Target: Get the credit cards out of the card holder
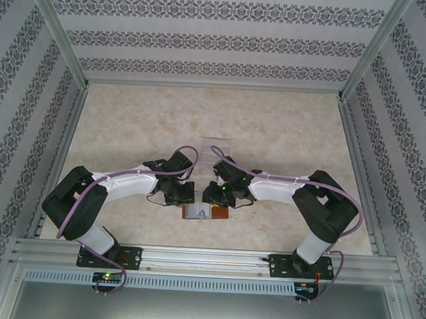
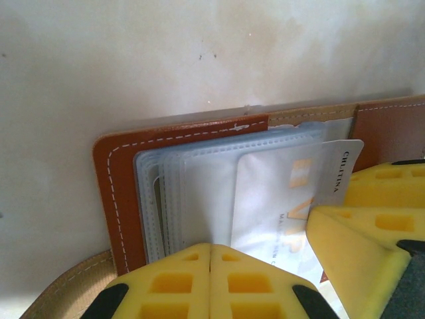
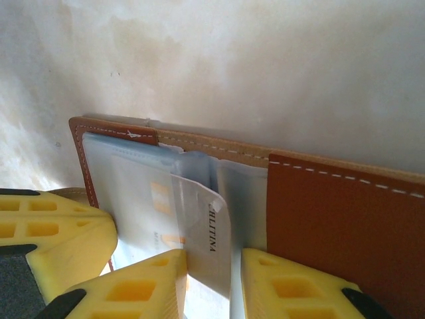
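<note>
The card holder [image 1: 206,212] lies open on the table between both arms, reddish-brown leather [image 2: 119,193] with clear inner sleeves [image 2: 199,179]. My left gripper [image 2: 211,256] is shut, its pads pressed together on the sleeves' near edge. A pale credit card [image 3: 206,232] printed with dark letters sticks partly out of a sleeve and curls upward. My right gripper [image 3: 212,279] is partly open around it, one pad near the card and a sleeve fold at the other. The card's part with orange lettering [image 2: 285,199] stays inside its sleeve. The right leather flap [image 3: 332,226] lies flat.
A clear plastic box [image 1: 217,147] stands just beyond the grippers. The beige table [image 1: 273,127] is bounded by aluminium rails and patterned walls. A tan strap [image 2: 60,292] pokes out at the wallet's near left corner.
</note>
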Controlling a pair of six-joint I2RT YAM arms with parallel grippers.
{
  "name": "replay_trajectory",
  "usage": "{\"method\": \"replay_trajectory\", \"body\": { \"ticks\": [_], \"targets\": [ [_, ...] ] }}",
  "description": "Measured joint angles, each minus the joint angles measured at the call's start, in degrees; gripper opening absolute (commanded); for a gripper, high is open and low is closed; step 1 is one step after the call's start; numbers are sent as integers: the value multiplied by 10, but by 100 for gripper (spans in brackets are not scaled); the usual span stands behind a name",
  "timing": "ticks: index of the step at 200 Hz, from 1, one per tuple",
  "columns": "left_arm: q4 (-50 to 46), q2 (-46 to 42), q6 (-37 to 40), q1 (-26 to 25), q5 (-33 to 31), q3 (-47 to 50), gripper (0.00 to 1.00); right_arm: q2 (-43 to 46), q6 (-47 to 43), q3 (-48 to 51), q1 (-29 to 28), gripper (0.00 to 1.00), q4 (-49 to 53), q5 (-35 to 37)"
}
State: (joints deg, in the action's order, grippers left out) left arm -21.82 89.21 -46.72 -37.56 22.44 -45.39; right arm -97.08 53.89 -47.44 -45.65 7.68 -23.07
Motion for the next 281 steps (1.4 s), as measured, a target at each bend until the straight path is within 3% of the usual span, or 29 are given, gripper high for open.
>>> {"method": "replay_trajectory", "body": {
  "ticks": [281],
  "targets": [
    [-19,1,13,0,-6,-7,6,48,-20,16,18,16,41,17]
  ]
}}
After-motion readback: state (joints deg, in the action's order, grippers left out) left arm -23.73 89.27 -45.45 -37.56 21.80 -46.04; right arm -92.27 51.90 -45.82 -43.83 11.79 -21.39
